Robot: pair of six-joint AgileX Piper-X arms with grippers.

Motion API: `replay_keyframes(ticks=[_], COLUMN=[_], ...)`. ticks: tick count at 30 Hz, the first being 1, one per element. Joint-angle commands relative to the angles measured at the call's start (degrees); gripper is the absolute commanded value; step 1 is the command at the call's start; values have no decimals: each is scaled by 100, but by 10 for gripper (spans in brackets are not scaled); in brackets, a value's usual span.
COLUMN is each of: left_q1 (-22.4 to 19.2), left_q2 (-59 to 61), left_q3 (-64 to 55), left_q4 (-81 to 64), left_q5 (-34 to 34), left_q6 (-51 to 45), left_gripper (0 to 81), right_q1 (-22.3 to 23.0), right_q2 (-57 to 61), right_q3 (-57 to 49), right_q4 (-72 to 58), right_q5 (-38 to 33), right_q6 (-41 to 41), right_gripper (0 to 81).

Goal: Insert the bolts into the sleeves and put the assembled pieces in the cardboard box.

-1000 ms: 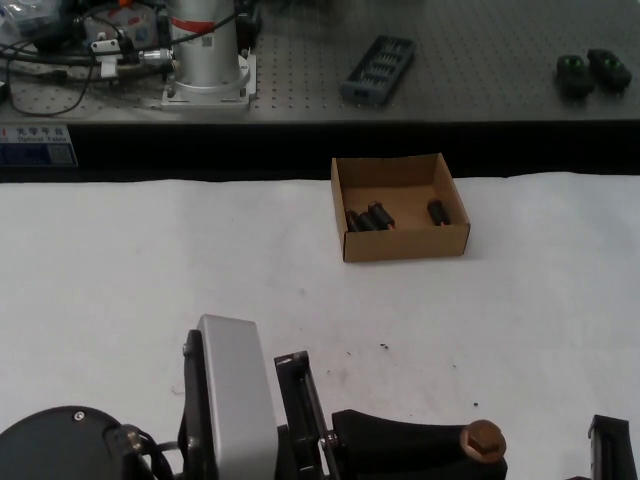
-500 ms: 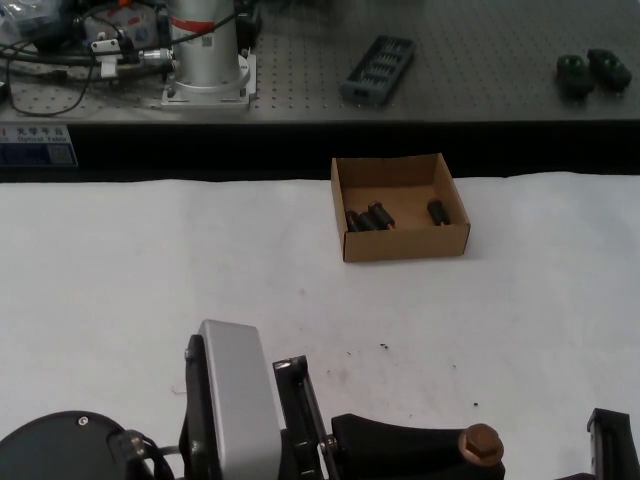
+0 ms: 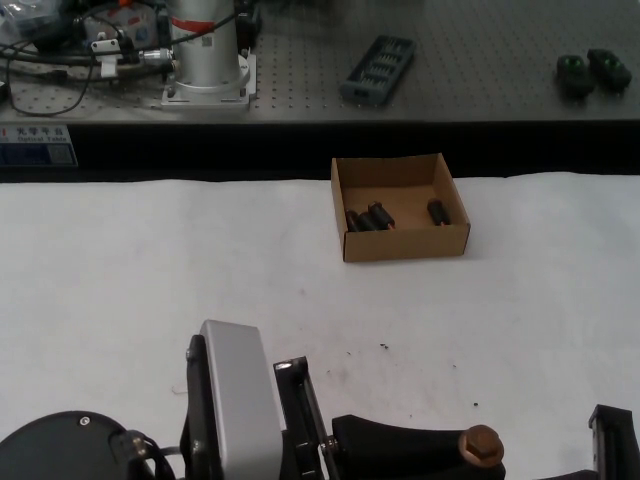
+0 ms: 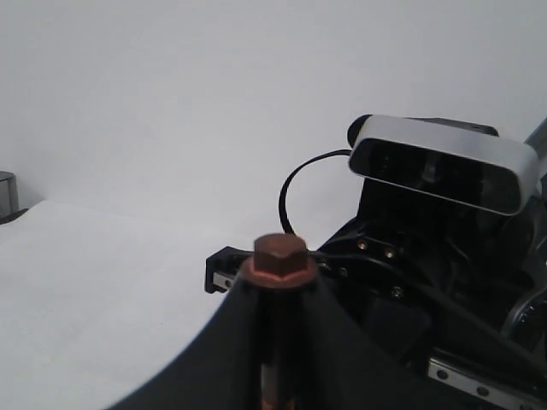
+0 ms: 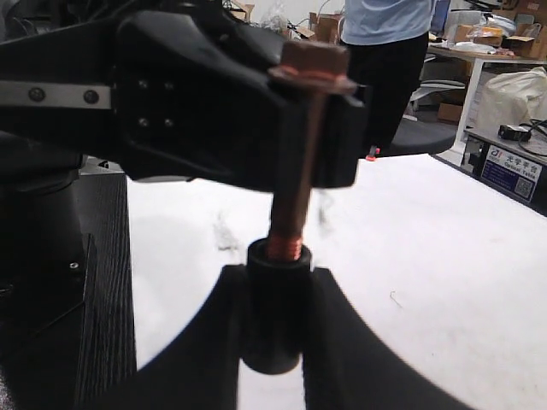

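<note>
We are clamping left fingers [image 4: 205, 376] on the stiff, slippery-looking bolt [image 4: 279, 258] just under its head; right fingers [image 5: 333, 367] are gripping the hard, probably light sleeve [image 5: 273, 312], lower centre.

A white sheet [image 3: 120, 280] covers the bench; behind it runs a dark front edge with a blue label plate [image 3: 38, 147], and beyond that a grey perforated table [image 3: 480, 90]; on it stand a metal column [image 3: 205, 45] among cables [image 3: 45, 70], a black slotted tray [image 3: 378, 68] and two dark knobbed pieces [image 3: 593, 72]; the right wrist view takes in an office chair [image 5: 423, 137], a desk [image 5: 466, 53], cardboard cartons [image 5: 323, 30] and a white sack [image 5: 513, 98]; the left wrist view has a plain pale backdrop [image 4: 214, 85].
</note>
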Motion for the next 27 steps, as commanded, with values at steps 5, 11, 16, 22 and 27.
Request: replay_keyframes(ticks=[5, 11, 16, 22, 27], left_q1=[-4, -4, -4, -4, -4], left_q2=[-34, -34, -34, -34, -34], left_q3=[0, 0, 0, 0, 0], left_q4=[213, 236, 310, 351, 351], left_q5=[-80, -80, -80, -80, -80], left_q6=[100, 99, 99, 99, 99], left_gripper=[6, 6, 6, 6, 6], right_q1=[12, 12, 12, 12, 12], right_q2=[-25, -25, -25, -25, -25], right_q3=[-104, -104, -104, -104, -104], right_q4=[-536, -562, -605, -729, -729], right_q5=[-111, -111, -111, -111, -111], right_q6=[175, 259, 258, 384, 384], right_gripper=[52, 52, 52, 52, 52])
